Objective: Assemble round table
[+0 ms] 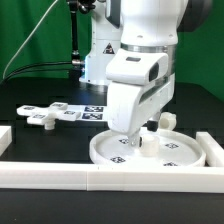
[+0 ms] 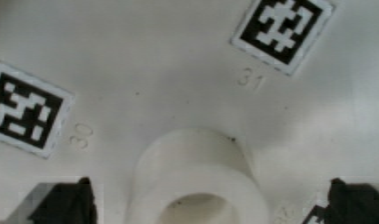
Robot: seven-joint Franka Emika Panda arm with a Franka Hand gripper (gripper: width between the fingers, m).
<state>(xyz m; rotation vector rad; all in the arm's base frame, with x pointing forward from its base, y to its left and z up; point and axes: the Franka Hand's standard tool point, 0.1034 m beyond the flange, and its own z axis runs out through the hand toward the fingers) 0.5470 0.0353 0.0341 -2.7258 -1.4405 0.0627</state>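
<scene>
The big round rimmed disc (image 1: 160,152) lies flat on the black table by the front rail. The short thick leg (image 1: 142,146) stands upright on its middle. My gripper (image 1: 140,134) hangs straight over the leg, jaws open, one on each side of it. In the wrist view the leg (image 2: 195,165) sits between the dark fingers (image 2: 61,203) with a gap on both sides, and my gripper (image 2: 207,205) grips nothing. The disc face (image 2: 150,60) with its square tags fills that view. The cross-shaped foot piece (image 1: 40,118) lies on the table at the exterior view's left.
The marker board (image 1: 88,112) lies flat behind the disc. White border rails run along the front (image 1: 90,177) and the exterior view's right (image 1: 213,150). The arm's base (image 1: 100,55) stands at the back.
</scene>
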